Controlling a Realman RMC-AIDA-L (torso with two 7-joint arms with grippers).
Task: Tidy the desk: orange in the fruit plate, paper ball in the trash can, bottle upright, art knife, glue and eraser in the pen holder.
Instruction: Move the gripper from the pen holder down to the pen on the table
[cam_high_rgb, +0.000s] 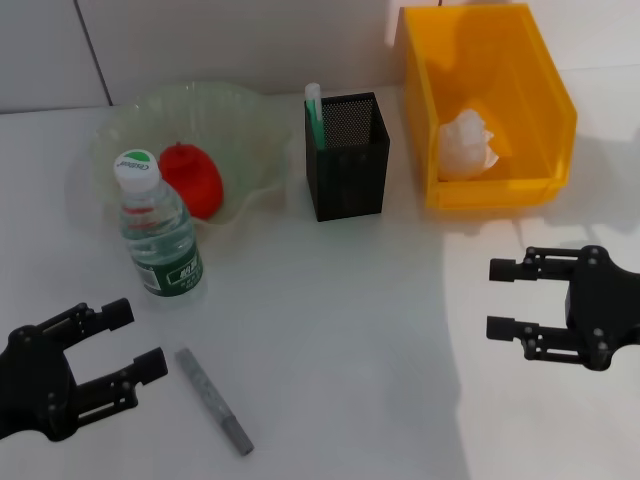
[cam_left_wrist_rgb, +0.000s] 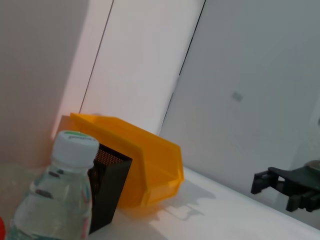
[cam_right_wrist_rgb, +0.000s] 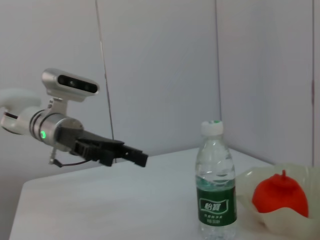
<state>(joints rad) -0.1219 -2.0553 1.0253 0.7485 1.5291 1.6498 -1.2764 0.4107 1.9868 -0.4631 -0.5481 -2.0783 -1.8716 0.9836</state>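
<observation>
Both hands released and empty: left hand near the counter's front left corner beside a grey art knife; right hand front right. Bottle upright by the fruit plate.

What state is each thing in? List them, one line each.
orange: in the fruit plate
paper ball: in the trash can
bottle: upright, capped
pen holder: upright, green-white item inside
grey stick: flat on table
left gripper: open, empty
right gripper: open, empty
</observation>
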